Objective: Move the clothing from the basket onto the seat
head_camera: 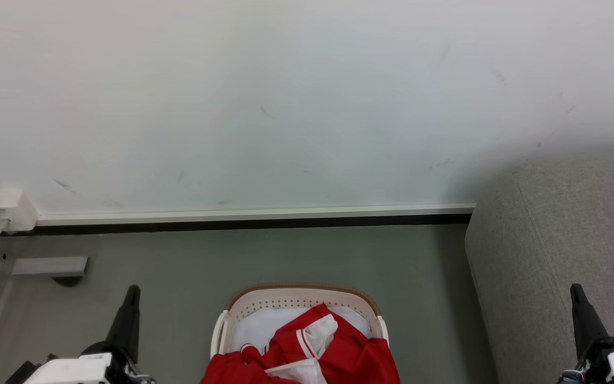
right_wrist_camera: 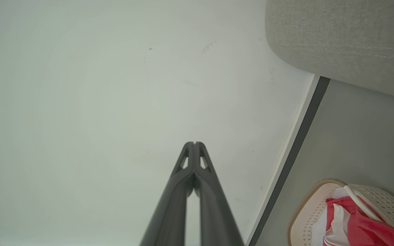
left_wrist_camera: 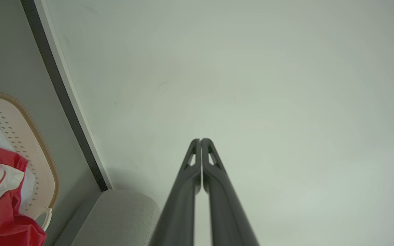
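The clothing (head_camera: 339,349), judged light, limp and slippery, is best pinched at a raised fold — left gripper (left_wrist_camera: 200,140) and right gripper (right_wrist_camera: 194,143) are seen clenched, empty.

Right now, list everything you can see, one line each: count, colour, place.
clothing: one, red with white panels and trim, heaped in the basket
basket: one, cream with brown rim, on the floor straight ahead
liner sheet: one, white, in the basket under the clothing
seat: one, light grey, right side, against the wall
wall: one, white, scuffed, ahead
skirting board: one, white over a dark strip, at the wall's foot
floor: one, grey-green, under the basket
box: one, white, far left, low on the wall
bar: one, grey, below the box
left gripper: one, dark, shut, lower left
right gripper: one, dark, shut, lower right
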